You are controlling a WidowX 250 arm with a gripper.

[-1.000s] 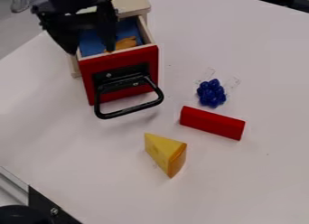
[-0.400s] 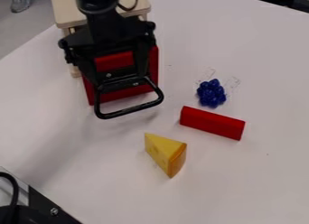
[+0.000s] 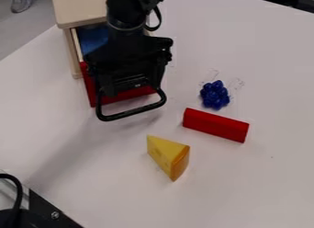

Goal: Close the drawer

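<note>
Drawer (image 3: 89, 84) stands partly out of its wooden cabinet (image 3: 80, 12), with blue lining (image 3: 93, 37) visible in the gap between the cabinet and the red front. The gripper (image 3: 131, 90) hangs down over that front, its fingers set well apart, one toward each side of the black handle (image 3: 131, 113), and nothing appears to be held between them. Whether a fingertip touches the handle or the red front, I cannot tell. The handle's long bar runs across the view, rising a little to the right, roughly along the line from one fingertip to the other; the drawer's own sliding line runs up the view, back into the cabinet. That is what the push turns on: it should come from the handle side and go squarely toward the cabinet, since a push off to one side might make the drawer bind. The only arm at work is already over the front. As for brands and labels, no writing can be read on the drawer, handle or cabinet.
</note>
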